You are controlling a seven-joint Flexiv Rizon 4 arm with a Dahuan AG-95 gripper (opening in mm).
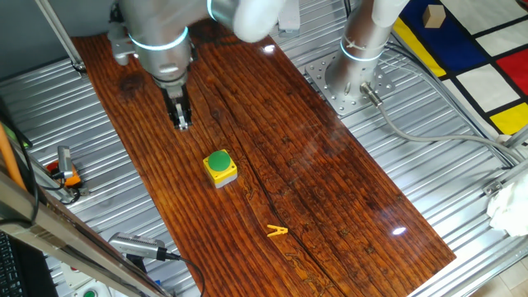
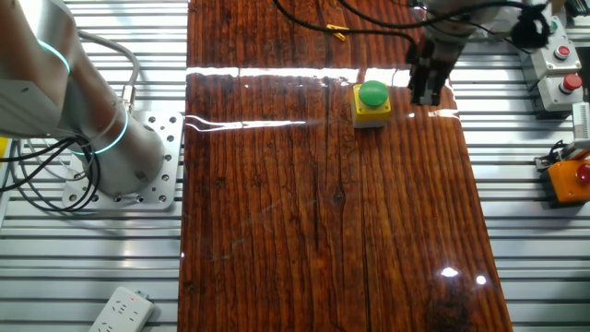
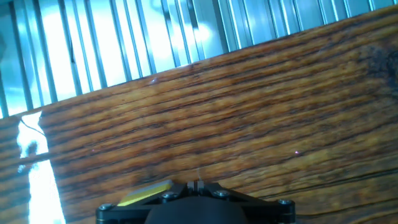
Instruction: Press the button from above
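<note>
The button is a green dome (image 1: 219,159) set in a yellow square box (image 1: 223,175), standing on the wooden board (image 1: 313,181). It also shows in the other fixed view (image 2: 372,92). My gripper (image 1: 182,124) hangs point-down over the board, beside the button and clear of it, up and to the left of it in one fixed view and just right of it in the other fixed view (image 2: 425,96). The hand view shows the fingertips (image 3: 194,183) touching each other, shut on nothing, with a yellow edge of the box (image 3: 146,193) low at the left.
A thin yellow clothespin (image 1: 277,232) lies on the board nearer its front end. The arm's base (image 1: 351,78) is bolted beside the board. Other button boxes (image 2: 562,55) and an orange one (image 2: 573,177) sit on the ribbed metal table (image 2: 525,240).
</note>
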